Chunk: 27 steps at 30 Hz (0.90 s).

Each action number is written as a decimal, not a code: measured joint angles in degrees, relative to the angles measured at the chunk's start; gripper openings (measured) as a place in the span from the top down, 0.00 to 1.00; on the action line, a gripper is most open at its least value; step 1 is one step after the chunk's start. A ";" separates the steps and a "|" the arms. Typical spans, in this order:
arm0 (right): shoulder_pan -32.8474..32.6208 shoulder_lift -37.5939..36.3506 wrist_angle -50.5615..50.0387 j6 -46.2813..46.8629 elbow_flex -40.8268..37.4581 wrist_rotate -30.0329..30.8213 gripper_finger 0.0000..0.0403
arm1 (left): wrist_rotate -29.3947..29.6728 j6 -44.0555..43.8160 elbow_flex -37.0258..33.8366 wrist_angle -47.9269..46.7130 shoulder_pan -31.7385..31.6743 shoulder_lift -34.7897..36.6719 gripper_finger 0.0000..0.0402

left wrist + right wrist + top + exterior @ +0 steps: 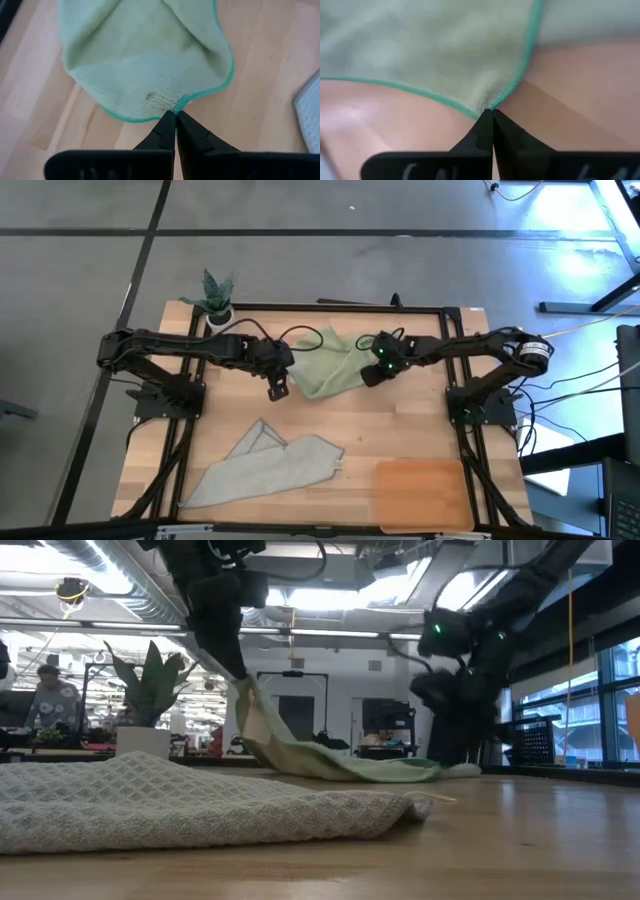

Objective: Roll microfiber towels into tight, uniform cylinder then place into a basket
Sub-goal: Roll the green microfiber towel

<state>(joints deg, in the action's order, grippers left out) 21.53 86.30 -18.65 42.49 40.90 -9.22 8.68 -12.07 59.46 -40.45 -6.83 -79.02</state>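
The pale sage green towel (328, 366) lies crumpled at the table's middle, far side. My left gripper (283, 384) is shut on its left end, and my right gripper (368, 376) is shut on its right end. In the low view the left end (244, 685) is raised and the rest (390, 769) lies on the table. The pale grey towel (268, 465) lies flat, partly folded, near the front left. The orange-brown basket (420, 492) sits at the front right. My left gripper pinches the green towel's teal-hemmed edge (176, 106) between its two fingertips, where the cloth puckers. That end is lifted clear of the table and the cloth slopes down from it, slack. My right gripper pinches a hemmed corner (491, 107) of the green towel between its two fingertips. This end stays low, close to the tabletop (455, 769).
A small potted plant (216, 298) stands at the far left corner. A black frame (340, 307) runs round the table. Bare wood shows between the two towels and left of the basket. A person (50, 700) is in the room beyond.
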 joint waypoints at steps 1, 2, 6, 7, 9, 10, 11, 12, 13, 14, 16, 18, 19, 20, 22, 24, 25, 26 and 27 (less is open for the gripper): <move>0.04 -0.48 -1.08 -0.64 1.17 0.03 0.99 | 0.28 -0.55 0.10 0.01 0.00 0.04 1.00; 0.06 -0.97 -2.83 -0.91 2.37 0.11 0.99 | 0.63 -1.17 0.41 -0.34 0.00 0.02 1.00; 0.06 -3.24 -7.99 -4.06 8.33 1.92 1.00 | 3.22 -1.32 3.99 -4.65 0.00 0.02 1.00; 0.02 -3.68 -9.64 -5.19 10.03 2.72 1.00 | 4.26 -1.32 4.94 -5.30 0.00 0.04 1.00; 0.01 -4.32 -13.01 -6.93 13.36 4.37 1.00 | 5.65 -1.32 6.97 -6.91 0.00 0.02 1.00; 0.00 -4.66 -14.94 -8.02 15.11 5.49 1.00 | 6.33 -1.32 8.37 -7.91 0.00 0.02 1.00; -0.03 -4.95 -16.22 -8.97 16.98 6.48 1.00 | 7.18 -1.32 9.88 -8.84 0.00 0.02 1.00; -0.03 -5.19 -17.25 -10.17 18.77 7.27 1.00 | 8.01 -1.32 11.41 -10.08 0.00 0.02 1.00; -0.03 -5.43 -18.72 -11.57 20.69 8.30 1.00 | 8.98 -1.34 12.93 -11.55 0.00 0.03 1.00; -0.03 -5.62 -20.09 -12.72 22.58 9.43 1.00 | 9.97 -1.43 14.32 -12.56 0.00 0.03 1.00; -0.03 -5.68 -22.24 -14.60 26.60 11.88 1.00 | 12.01 -2.06 17.37 -13.98 0.00 0.02 1.00; -0.03 -5.77 -23.93 -16.90 30.42 13.98 1.00 | 14.36 -2.52 20.70 -15.09 -0.04 0.02 1.00; -0.03 -5.84 -24.45 -18.02 32.31 14.77 1.00 | 15.42 -2.54 22.42 -15.78 -0.04 0.02 1.00; -0.03 -5.84 -24.94 -19.38 34.01 15.44 1.00 | 16.56 -2.52 24.17 -16.57 -0.04 0.02 1.00; 0.03 -5.84 -26.08 -22.01 37.13 16.43 1.00 | 19.03 -2.48 27.04 -16.98 -0.02 0.06 1.00; 0.03 -5.84 -26.92 -24.26 39.74 18.26 1.00 | 20.87 -2.44 29.39 -17.55 -0.07 0.06 1.00; 0.03 -5.84 -27.32 -25.35 40.94 19.25 1.00 | 21.67 -2.41 30.49 -17.83 -0.07 0.06 1.00; 0.03 -5.84 -27.71 -26.47 41.98 20.00 1.00 | 22.22 -2.34 31.61 -18.10 -0.07 0.06 1.00; 0.06 -5.84 -27.91 -27.43 42.90 20.17 1.00 | 22.51 -1.86 32.73 -18.38 -0.09 0.06 1.00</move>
<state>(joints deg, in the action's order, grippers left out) 21.58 80.47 -46.56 15.07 83.80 10.95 31.19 -13.93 92.19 -58.83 -6.92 -78.96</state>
